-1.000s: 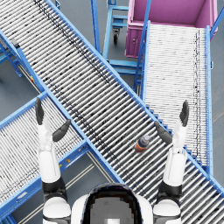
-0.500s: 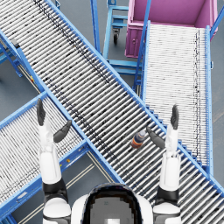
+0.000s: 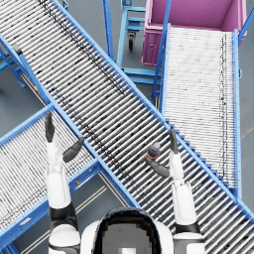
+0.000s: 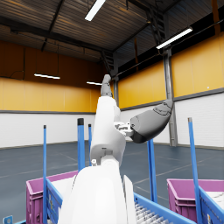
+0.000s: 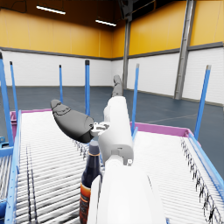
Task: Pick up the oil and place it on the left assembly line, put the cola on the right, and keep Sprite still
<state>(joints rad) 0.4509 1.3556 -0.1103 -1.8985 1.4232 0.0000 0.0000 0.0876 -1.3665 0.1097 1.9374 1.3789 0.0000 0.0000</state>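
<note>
Looks light, stiff, slick, tippy: small dark orange-labelled cola bottle (image 3: 154, 150) upright on grey roller conveyor (image 3: 99, 99), 10 o'clock of empty spread right hand (image 3: 169, 158); wants mid-body wrap.

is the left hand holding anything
No, the left hand is spread open with nothing in it.

The bottle (image 3: 154, 150) stands low, right of centre, on the long conveyor (image 3: 99, 99) running upper left to lower right, just beside the right hand (image 3: 169, 158); a second conveyor (image 3: 198, 89), bin (image 3: 198, 12) behind it, fills the upper right, a third conveyor (image 3: 25, 158) the lower left
</note>
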